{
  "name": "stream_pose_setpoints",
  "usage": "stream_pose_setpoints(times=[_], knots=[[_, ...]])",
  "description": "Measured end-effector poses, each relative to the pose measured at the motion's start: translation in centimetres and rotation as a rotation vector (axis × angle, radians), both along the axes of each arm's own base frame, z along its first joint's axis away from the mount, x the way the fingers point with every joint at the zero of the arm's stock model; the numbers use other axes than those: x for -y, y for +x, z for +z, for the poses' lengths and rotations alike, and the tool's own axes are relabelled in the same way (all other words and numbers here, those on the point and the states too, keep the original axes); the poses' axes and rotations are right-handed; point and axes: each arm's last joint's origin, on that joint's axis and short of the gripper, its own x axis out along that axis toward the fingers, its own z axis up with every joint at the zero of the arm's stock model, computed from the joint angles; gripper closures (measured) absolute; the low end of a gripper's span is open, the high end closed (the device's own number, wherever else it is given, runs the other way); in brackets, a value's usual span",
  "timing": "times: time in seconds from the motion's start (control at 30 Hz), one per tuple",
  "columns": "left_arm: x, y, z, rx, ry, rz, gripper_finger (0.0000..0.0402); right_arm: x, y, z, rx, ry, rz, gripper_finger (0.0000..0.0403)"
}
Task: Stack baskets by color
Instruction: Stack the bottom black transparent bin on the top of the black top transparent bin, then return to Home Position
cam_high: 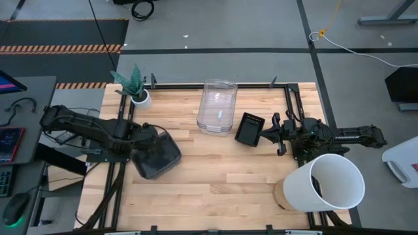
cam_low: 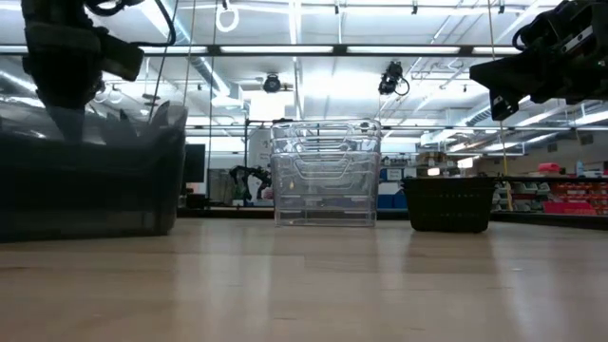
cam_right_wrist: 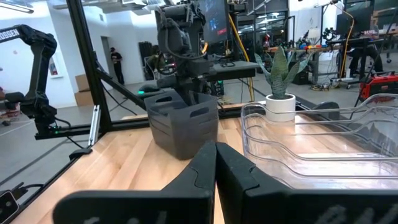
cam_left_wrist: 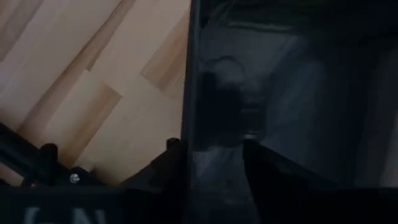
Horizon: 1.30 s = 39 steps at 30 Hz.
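Note:
The smoky dark grey baskets (cam_high: 160, 158) stand nested on the table at the left, on their bottom. My left gripper (cam_left_wrist: 210, 146) points down over them and is open. One finger is outside and one inside the far wall. The clear baskets (cam_high: 217, 108) stand stacked at the far middle. A black perforated basket (cam_high: 249, 128) sits to their right. My right gripper (cam_right_wrist: 216, 163) hovers level beside the black basket, shut with nothing in it. My left gripper's fingers (cam_left_wrist: 171, 155) stand on either side of the dark grey basket's wall, just below its rim (cam_right_wrist: 186, 98), coming from above. I cannot tell whether either finger touches the wall. The basket rests on the table.
A large white bucket (cam_high: 328, 183) stands upright at the near right. A small white plant pot (cam_high: 140, 98) stands at the far left corner. A black frame rail (cam_high: 196, 85) runs along the table's far edge. Bare wood (cam_high: 222, 189) lies in the near middle.

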Motion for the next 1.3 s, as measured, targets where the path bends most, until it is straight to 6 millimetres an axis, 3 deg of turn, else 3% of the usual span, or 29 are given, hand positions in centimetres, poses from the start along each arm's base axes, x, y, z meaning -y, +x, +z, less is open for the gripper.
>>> stream_pose_setpoints(times=[0.2,0.4,0.6,0.83,1.07,1.3], knots=[[0.1,0.6,2.6,0.068,0.0,-0.039,0.02,0.0,0.0,0.0,0.003,0.0,-0.001,0.0391],[-0.2,0.9,5.1,0.156,0.108,-0.068,0.02,0.0,0.0,0.0,0.004,0.0,0.0,0.0391],[-0.4,0.1,4.6,0.142,0.173,-0.111,0.0233,0.0,0.0,0.1,0.005,-0.001,0.0,0.0391],[-1.2,-3.1,3.5,0.203,0.202,-0.061,0.0291,0.0,0.0,0.1,0.007,0.0,0.0,0.0391],[-2.0,-5.8,3.0,0.471,0.249,0.041,0.0343,0.0,0.0,0.1,0.007,-0.001,0.0,0.0391],[-1.7,-5.0,0.9,0.78,0.268,-0.049,0.0394,0.0,0.0,0.1,0.007,-0.001,0.0,0.0391]])
